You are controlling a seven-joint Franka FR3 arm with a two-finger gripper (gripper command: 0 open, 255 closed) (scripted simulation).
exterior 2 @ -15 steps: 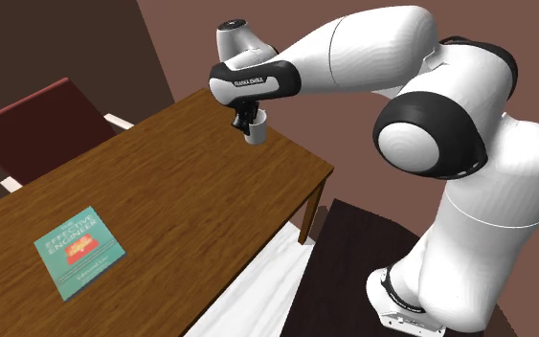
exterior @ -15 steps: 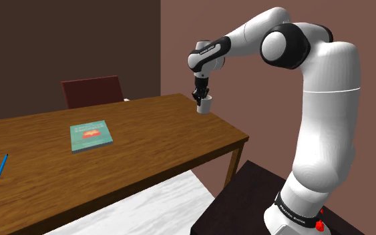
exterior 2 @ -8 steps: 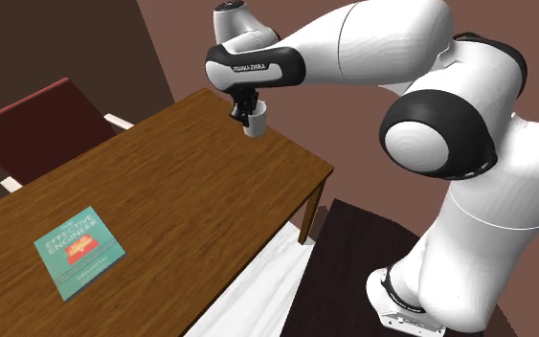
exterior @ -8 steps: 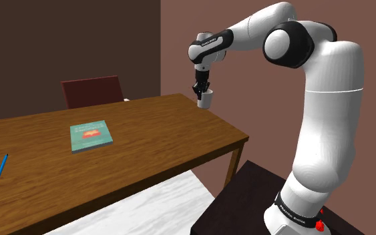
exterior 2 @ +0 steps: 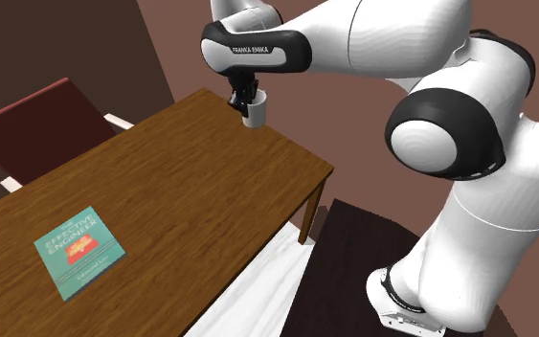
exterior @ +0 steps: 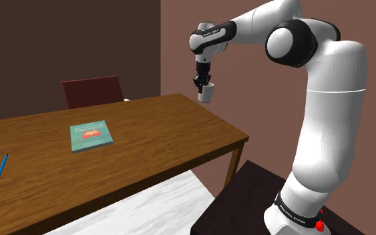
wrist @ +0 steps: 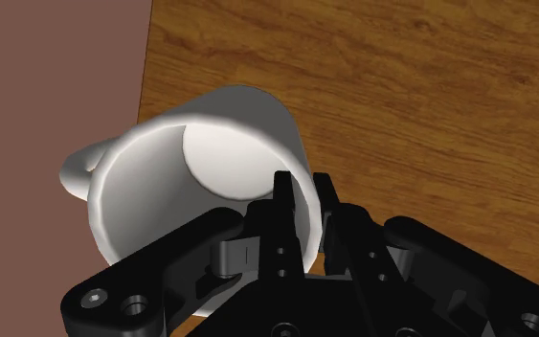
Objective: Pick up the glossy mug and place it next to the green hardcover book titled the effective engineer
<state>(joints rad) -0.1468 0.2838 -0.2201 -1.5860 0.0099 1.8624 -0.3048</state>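
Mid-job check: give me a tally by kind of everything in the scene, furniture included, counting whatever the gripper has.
Mug: 1, white, clasped in the gripper
Book: 1, green
Pen: 1, blue
Table: 1
Chair: 1
Total: 5

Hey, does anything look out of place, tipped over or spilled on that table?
Nothing stands out. The white mug is off the table, pinched by one wall in the gripper, one finger inside and one outside, and it is empty. The green book and the blue pen lie flat on the table.
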